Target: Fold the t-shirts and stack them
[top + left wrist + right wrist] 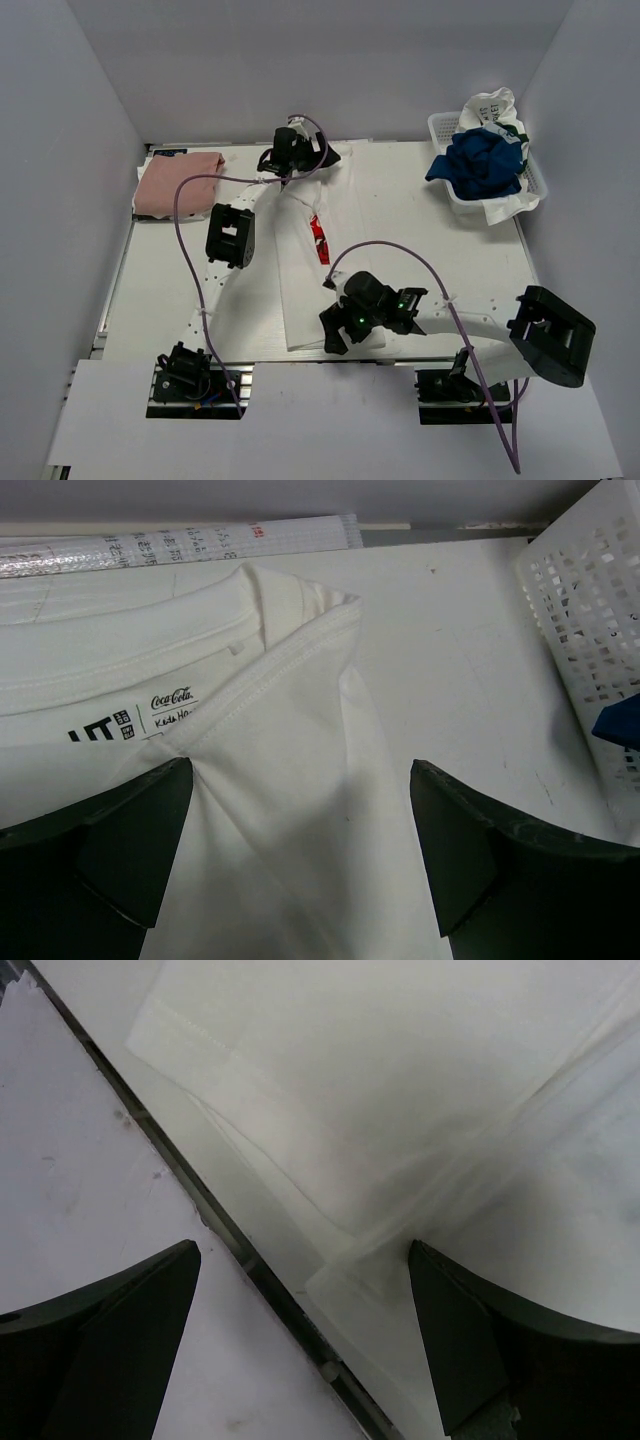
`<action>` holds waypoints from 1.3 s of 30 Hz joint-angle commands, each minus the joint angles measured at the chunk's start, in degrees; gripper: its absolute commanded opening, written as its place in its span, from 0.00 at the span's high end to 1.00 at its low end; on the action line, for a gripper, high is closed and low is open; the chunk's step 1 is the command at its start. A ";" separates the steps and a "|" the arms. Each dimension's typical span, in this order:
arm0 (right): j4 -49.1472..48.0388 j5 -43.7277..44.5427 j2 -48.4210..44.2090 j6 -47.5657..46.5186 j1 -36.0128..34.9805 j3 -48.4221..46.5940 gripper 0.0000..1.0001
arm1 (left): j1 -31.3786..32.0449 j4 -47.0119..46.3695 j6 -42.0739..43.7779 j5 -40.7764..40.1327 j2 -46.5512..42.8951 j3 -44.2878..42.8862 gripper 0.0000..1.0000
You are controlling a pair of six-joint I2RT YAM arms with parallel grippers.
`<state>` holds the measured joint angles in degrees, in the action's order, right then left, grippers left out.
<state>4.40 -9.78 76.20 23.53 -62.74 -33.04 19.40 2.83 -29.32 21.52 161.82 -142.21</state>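
White counter [480, 270]: left pincer [300, 865] and right pincer [300, 1345] (both open) over white t-shirt [300, 290]; pinching one layer would spoil my fold.

matt cloth tee [300, 810], wht plastic basket [585, 630]

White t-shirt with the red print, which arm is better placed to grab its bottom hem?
Right, probably: the right gripper is open above the white t-shirt's hem; the left gripper is open at its collar.
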 commanded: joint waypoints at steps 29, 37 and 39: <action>23.02 7.96 -18.55 14.88 10.88 3.15 0.10 | 9.51 19.39 -14.35 1.68 -110.13 108.80 0.00; 21.97 -0.15 -18.28 14.09 13.43 6.58 0.10 | 17.51 25.29 -20.60 4.77 -109.54 118.12 0.00; 21.43 -0.50 -18.63 14.35 13.96 7.63 0.10 | 19.52 25.91 -21.30 4.06 -107.77 119.44 0.02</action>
<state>26.44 -6.70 58.74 37.39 -49.43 -26.48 36.75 27.86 -47.92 24.71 52.77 -24.21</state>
